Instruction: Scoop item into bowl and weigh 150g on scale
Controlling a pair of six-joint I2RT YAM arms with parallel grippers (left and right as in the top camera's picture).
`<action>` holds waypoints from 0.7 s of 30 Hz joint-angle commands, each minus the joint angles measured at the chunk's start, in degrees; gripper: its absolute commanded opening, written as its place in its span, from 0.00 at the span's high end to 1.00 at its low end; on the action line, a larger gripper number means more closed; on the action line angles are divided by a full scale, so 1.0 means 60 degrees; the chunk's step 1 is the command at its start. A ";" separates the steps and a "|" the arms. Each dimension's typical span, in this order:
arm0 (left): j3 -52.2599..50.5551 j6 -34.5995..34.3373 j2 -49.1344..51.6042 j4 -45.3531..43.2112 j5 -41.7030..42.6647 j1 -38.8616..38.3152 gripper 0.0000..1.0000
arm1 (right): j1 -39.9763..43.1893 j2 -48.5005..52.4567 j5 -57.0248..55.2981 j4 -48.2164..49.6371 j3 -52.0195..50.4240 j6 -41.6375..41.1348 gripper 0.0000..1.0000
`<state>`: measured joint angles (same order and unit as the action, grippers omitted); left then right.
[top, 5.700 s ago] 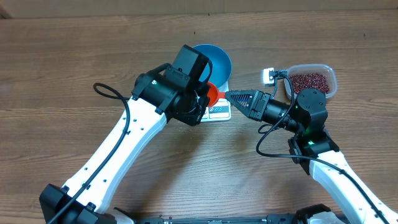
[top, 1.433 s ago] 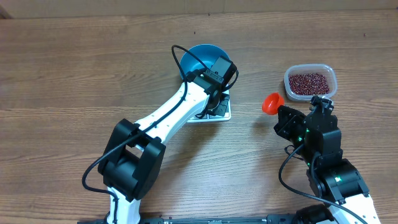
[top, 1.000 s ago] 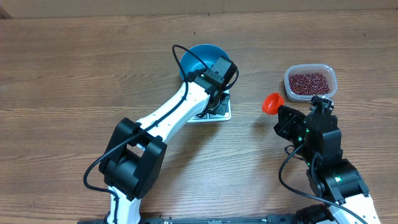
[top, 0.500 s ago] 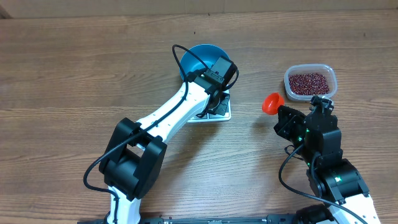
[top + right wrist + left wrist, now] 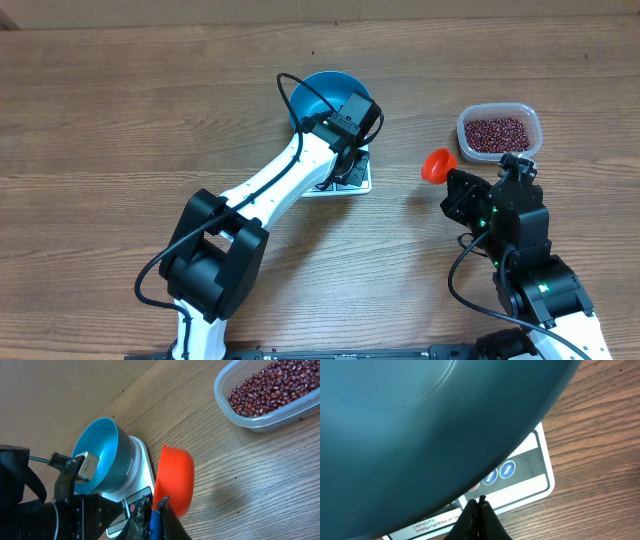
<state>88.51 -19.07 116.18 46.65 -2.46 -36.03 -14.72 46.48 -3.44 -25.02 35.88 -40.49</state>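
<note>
Beans first: the small dark red-maroon beans [image 5: 498,133] lie in a loose, grainy heap inside the clear rounded-rectangular plastic tub [image 5: 534,118]. The tub stands toward the far right of the brown wooden worktop [image 5: 120,120], well apart from the scale.

The round deep bright blue bowl [image 5: 312,95] sits on the small flat white rectangular kitchen scale [image 5: 362,183], near the middle of the worktop's far edge. It overhangs most of the scale, so from my left wrist I see little more than the front strip with its round blue-marked buttons [image 5: 507,469].

My left claw [image 5: 479,503] is clenched, its fingers pressed together with nothing between them. Its tip is at the scale's front strip, just beside the buttons, but I cannot tell whether it touches the strip. From overhead my own wrist hides it.

My right claw [image 5: 159,506] is clamped on the orange-red plastic scoop [image 5: 436,165], which I grip at its near end. The scoop sits between the scale and the tub, nearer the tub and touching neither. From my right wrist I see its rounded back and rim, and I cannot tell whether anything lies inside it.
</note>
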 commanded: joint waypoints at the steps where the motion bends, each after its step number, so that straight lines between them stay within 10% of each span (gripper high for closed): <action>1: -0.0131 0.0182 0.0138 -0.0062 -0.0160 -0.0069 0.96 | -0.0036 0.0098 -0.0160 0.0091 0.0229 -0.0025 0.96; 21: -0.0193 0.1479 0.0138 -0.0597 -0.0936 -0.0331 0.96 | -0.0036 0.0466 -0.0131 0.0259 0.0229 -0.0022 0.96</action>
<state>88.09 -12.51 116.18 42.87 -5.34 -37.91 -14.72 49.41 -3.42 -23.99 35.88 -40.51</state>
